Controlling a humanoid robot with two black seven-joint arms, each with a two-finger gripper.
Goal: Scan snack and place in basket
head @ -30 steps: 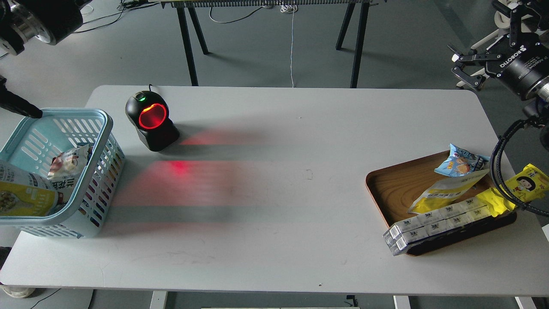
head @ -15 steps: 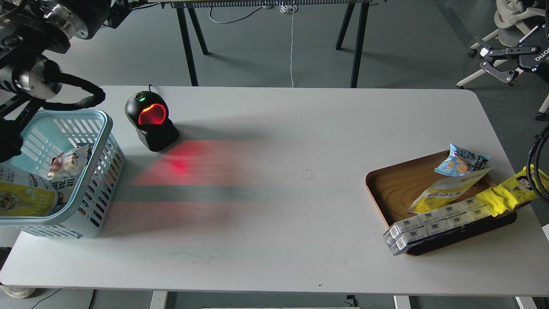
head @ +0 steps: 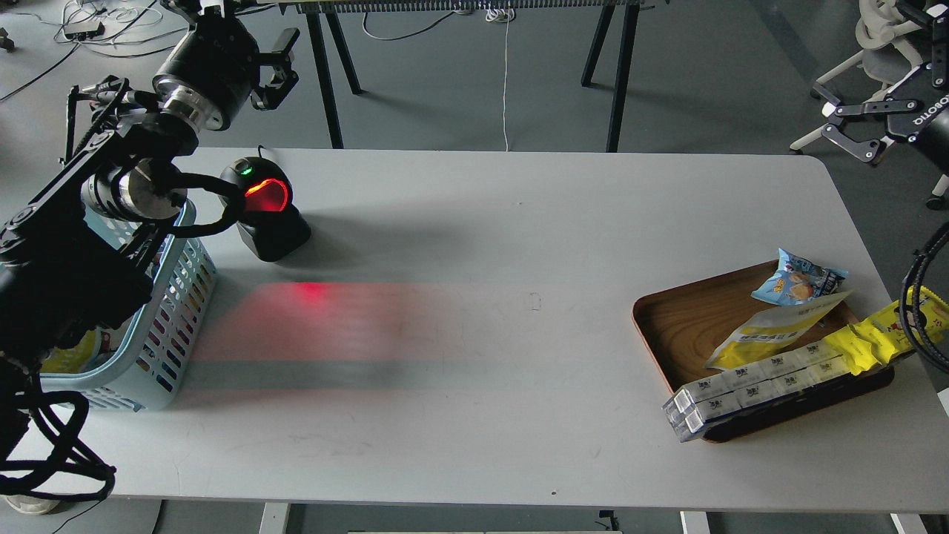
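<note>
The light blue basket (head: 178, 297) stands at the table's left edge, and my left arm covers most of it. Only a yellow sliver of the snack (head: 74, 353) shows inside it, under the arm. My left gripper (head: 241, 37) is raised beyond the table's far left edge, behind the scanner, open and empty. My right gripper (head: 836, 127) hovers off the table's far right corner, open and empty.
A black scanner (head: 263, 204) with a glowing red window stands right of the basket and casts red light on the table. A brown wooden tray (head: 682, 326) at the right holds a larger yellow-white pouch (head: 771, 330), a blue packet (head: 797, 280), white boxes (head: 749, 382) and a yellow wrapper (head: 875, 337).
My left arm has swung down and right across the basket, hiding its contents, and its gripper has come into view. My right gripper has drawn back right, away from the table's far corner.
</note>
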